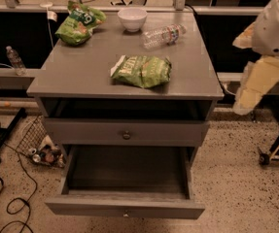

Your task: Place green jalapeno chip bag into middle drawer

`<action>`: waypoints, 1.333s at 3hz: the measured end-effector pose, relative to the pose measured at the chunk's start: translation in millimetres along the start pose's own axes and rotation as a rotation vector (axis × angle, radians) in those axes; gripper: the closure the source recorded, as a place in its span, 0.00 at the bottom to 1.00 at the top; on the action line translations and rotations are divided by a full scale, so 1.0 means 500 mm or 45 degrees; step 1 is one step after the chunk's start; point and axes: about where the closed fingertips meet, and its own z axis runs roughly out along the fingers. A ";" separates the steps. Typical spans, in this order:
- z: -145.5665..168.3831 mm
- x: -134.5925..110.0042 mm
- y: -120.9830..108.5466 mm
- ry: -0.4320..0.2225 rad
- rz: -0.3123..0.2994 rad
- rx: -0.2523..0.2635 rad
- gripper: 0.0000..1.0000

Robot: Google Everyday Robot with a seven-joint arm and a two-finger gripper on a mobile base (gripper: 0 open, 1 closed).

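Camera view: crinkly dark-green jalapeno chip bag (141, 72) lies flat mid-surface (76, 74) on grey cabinet, nothing holding it. Wide grey middle drawer (124, 208) below is pulled open. Pale gripper (252, 89) hangs off cabinet's right side, well apart from bag; open or closed, can't tell. Bag likely light, soft, slippery, chips crushable, so pinch its pale end seam gently.

— Which colours will you see?
— Your desk (80, 76) is grey; the drawer (124, 208) grey, dark inside. The chip bag (143, 71) is dull dark green with pale lettering, the other bag (78, 22) brighter green, the bowl (132, 18) white. The end effector (253, 89) is pale yellow, right of the desk.
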 end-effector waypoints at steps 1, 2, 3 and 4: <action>0.052 -0.044 -0.086 -0.103 0.001 -0.016 0.00; 0.062 -0.050 -0.093 -0.117 0.011 -0.007 0.00; 0.114 -0.107 -0.135 -0.195 0.024 0.004 0.00; 0.210 -0.215 -0.190 -0.324 0.075 -0.012 0.00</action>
